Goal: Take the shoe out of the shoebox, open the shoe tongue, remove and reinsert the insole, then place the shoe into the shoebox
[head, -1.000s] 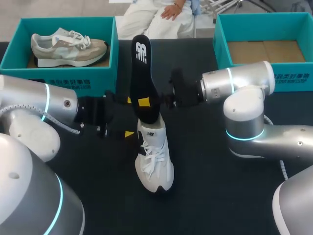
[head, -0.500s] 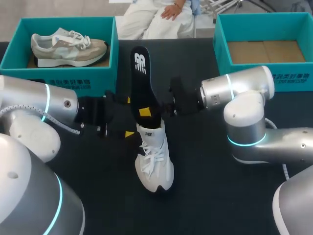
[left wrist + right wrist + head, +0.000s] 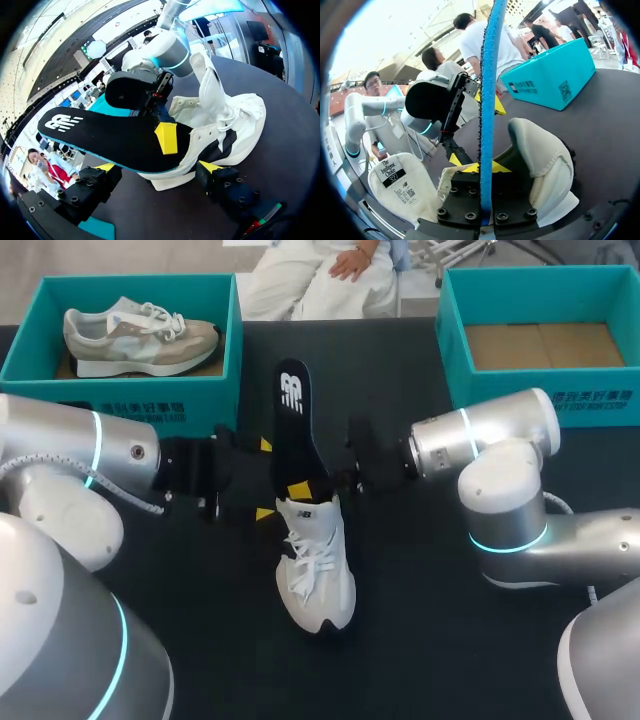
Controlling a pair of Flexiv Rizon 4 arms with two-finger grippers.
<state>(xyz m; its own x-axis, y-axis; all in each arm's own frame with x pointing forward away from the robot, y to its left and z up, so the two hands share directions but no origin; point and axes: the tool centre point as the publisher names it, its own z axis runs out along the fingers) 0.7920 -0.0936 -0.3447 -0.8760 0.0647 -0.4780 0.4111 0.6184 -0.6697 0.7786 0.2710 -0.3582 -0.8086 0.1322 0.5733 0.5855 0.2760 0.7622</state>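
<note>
Black foam insole, lower end entering the white lace-up sneaker; reinsertion step, by judgement.
Right gripper: fingers pinch the insole's flat faces low down, slanting it into the collar. Left gripper: fingers spread wide astride the heel, seemingly as a brace, not clamping. Sneaker stands on the black counter; empty teal cardboard shoebox far right.

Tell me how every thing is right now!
White shoe: upright, tongue pulled open.
Insole: only the lower tip inside it, logo end sticking out.
Right pincer: shut on insole.
Left pincer: open, beside the shoe's heel.
Left shoebox: open, beige shoe inside.
Right shoebox: open, no shoe.
</note>
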